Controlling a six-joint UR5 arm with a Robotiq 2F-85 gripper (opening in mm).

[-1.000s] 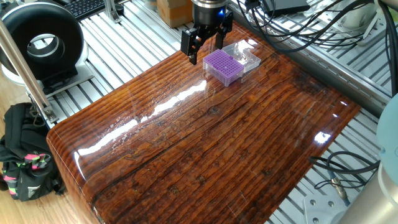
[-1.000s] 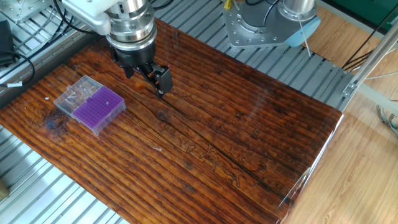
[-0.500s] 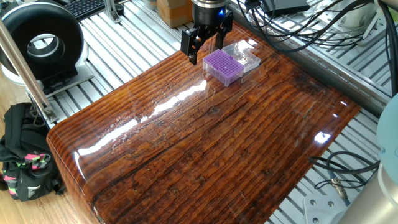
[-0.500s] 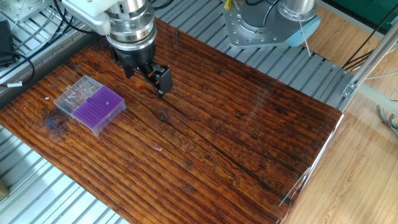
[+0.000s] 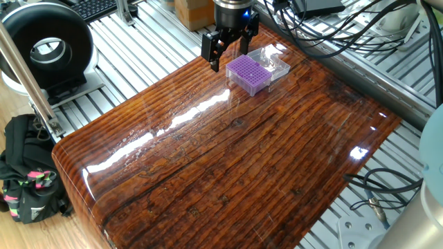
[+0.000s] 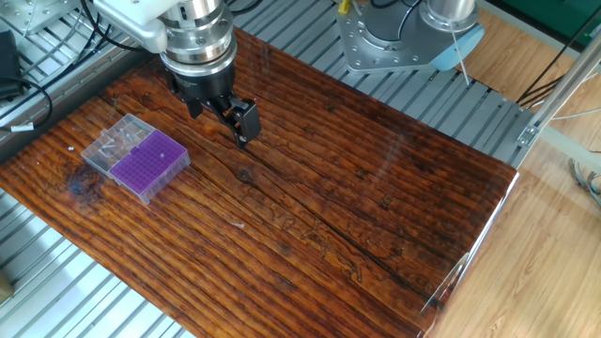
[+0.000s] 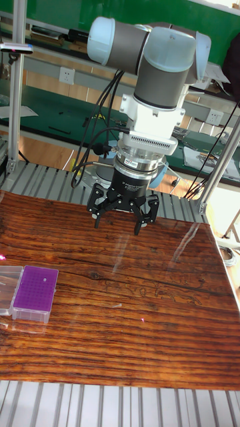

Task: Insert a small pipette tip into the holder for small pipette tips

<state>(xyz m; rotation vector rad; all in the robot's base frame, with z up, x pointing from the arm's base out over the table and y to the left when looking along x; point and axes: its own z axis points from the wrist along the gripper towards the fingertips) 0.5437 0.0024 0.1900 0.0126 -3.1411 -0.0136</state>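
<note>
The holder for small pipette tips [image 5: 249, 73] is a purple rack with a grid of tiny holes, standing at the table's far end against a clear plastic box [image 5: 274, 61]. The holder [image 6: 148, 165] [image 7: 33, 291] has one white speck on its top face. My gripper [image 5: 225, 52] [image 6: 221, 118] [image 7: 118, 225] hangs above the wood just beside the holder, apart from it. It is open, its fingers spread wide with nothing visible between them. A tiny pale sliver [image 6: 238, 223] lies on the table; I cannot tell whether it is a small pipette tip.
The glossy wooden table [image 5: 242, 159] rests on a ribbed aluminium frame. A black ring-shaped device [image 5: 46, 48] and a black bag [image 5: 28, 173] sit to one side. Cables [image 5: 346, 28] run behind the holder. The arm's base [image 6: 413, 38] stands at the table's edge.
</note>
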